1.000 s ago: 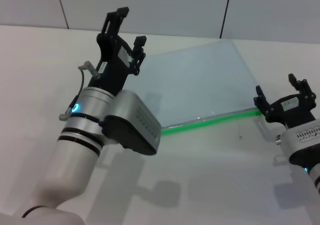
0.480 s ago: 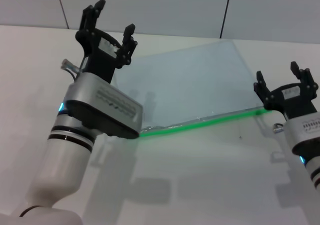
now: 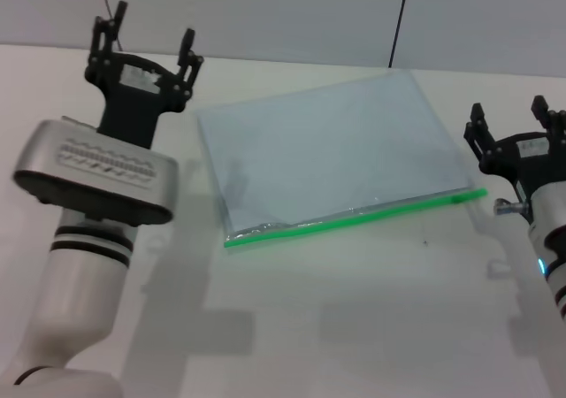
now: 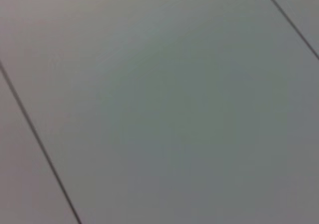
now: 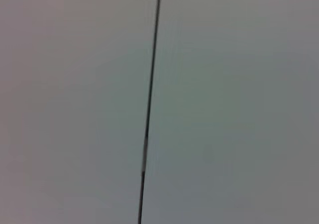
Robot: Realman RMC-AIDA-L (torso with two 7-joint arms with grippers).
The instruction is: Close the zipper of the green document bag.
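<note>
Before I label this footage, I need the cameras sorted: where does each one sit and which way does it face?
Head view: on the robot's head, looking forward and down at the table and green document bag; shows the left end effector and right end effector, both open.
Left wrist view: faces only a panelled wall; no body.
Right wrist view: likewise, wall only.
Shared: both wrist views show wall seams.
</note>
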